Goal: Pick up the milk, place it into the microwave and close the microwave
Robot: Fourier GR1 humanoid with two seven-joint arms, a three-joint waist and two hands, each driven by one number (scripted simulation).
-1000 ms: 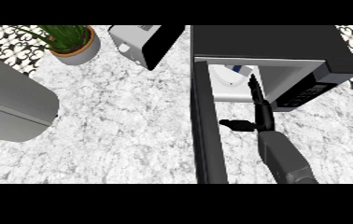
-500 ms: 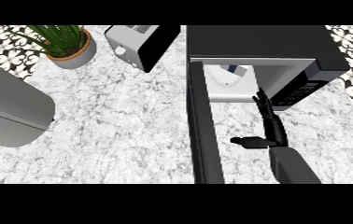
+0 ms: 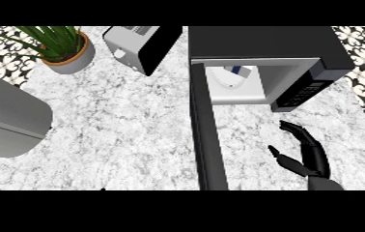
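The microwave (image 3: 271,45) stands at the back right with its black door (image 3: 206,129) swung fully open toward me. Inside its white cavity sits the milk carton (image 3: 239,70), white with a blue patch, near the round turntable. My right hand (image 3: 308,153) is open, fingers relaxed, over the counter in front of the microwave and right of the door, holding nothing. It is well clear of the carton. Only a black tip of the left hand shows, at the bottom edge.
A toaster (image 3: 135,47) stands left of the microwave. A potted plant (image 3: 61,47) sits at the back left. A grey rounded object (image 3: 18,120) lies at the left edge. Marble counter (image 3: 121,124) stretches between them.
My right hand has drawn back out of the microwave toward me and to the right, leaving the milk inside. The view has shifted a little rightward.
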